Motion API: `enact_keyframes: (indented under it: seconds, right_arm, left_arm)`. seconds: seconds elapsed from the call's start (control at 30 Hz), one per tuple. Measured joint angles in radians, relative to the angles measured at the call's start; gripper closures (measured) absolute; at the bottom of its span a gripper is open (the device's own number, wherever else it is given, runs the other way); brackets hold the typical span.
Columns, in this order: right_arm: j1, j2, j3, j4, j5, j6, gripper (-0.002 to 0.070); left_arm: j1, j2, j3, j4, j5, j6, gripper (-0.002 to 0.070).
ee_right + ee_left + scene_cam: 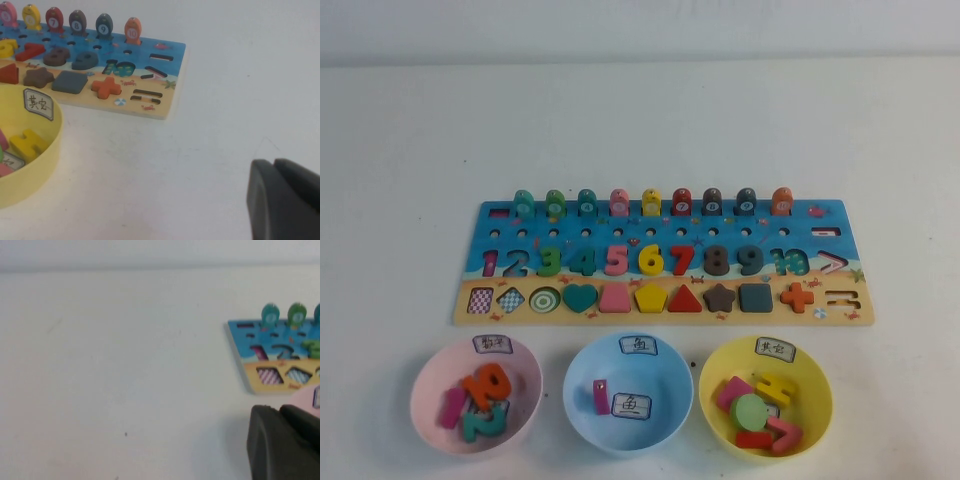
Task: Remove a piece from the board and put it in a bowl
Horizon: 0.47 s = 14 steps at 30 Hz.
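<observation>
Looking down from the high view, we see the board (665, 262) lying across the middle of the table (410, 180), with three bowls in a row on its near side. The pink bowl (432, 372) sits at the left, the light blue bowl (665, 372) in the centre and the yellow bowl (818, 385) at the right. The teal-green "2" (485, 420) lies inside the pink bowl, at its near side, touching an orange numeral (487, 383) and a magenta piece (451, 408). On the board, the slot for the "2" (515, 262) shows only as an empty blue recess between the "1" slot and the green "3" (549, 260).

Neither arm appears in the high view. The left gripper (285, 440) shows only in its wrist view as a dark mass near the board's left end, and its fingers are shut on nothing. The right gripper (285, 197) shows likewise over bare table off the board's right end, near the yellow bowl; it too is shut on nothing.
</observation>
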Motion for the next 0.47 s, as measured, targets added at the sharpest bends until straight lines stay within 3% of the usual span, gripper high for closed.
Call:
enact_keyframes:
  seconds: [0.13, 0.47]
  right_arm:
    - [0.000, 0.000, 0.000, 0.000, 0.002, 0.000, 0.0694]
    - [0.000, 0.000, 0.000, 0.000, 0.002, 0.000, 0.0694]
  left_arm:
    - [0.000, 0.000, 0.002, 0.002, 0.113, 0.014, 0.0676]
    - [0.000, 0.000, 0.002, 0.002, 0.123, 0.029, 0.0676]
